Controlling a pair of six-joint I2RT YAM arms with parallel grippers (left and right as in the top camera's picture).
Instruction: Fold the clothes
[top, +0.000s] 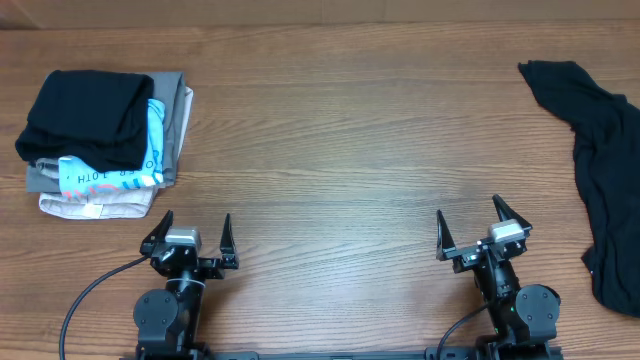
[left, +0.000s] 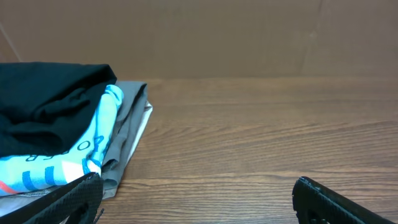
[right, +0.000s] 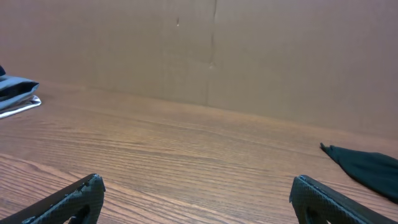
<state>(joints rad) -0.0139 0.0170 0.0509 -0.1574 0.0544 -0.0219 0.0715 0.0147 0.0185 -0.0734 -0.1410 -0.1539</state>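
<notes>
Note left fingers (top: 227, 236) and right fingers (top: 441, 233) spread wide, empty. Locate crumpled black garment (top: 603, 170) at far right of surface (top: 330, 150), well apart from right fingers. Avoid pinching a bunched fold: likely to lift twisted layers and prevent flattening.

Bright, even light from above washes the wooden table (top: 330, 130), with a pale sheen on the grain and only faint, soft shadows beside the stack of folded garments (top: 100, 150). The overhead view is crisp from edge to edge. The black garment (top: 605, 170) reads as a near-solid dark mass with little fold detail. In the wrist views, the left gripper's fingers (left: 62, 202) and the right gripper's fingers (right: 323, 199) look dark and slightly soft.
</notes>
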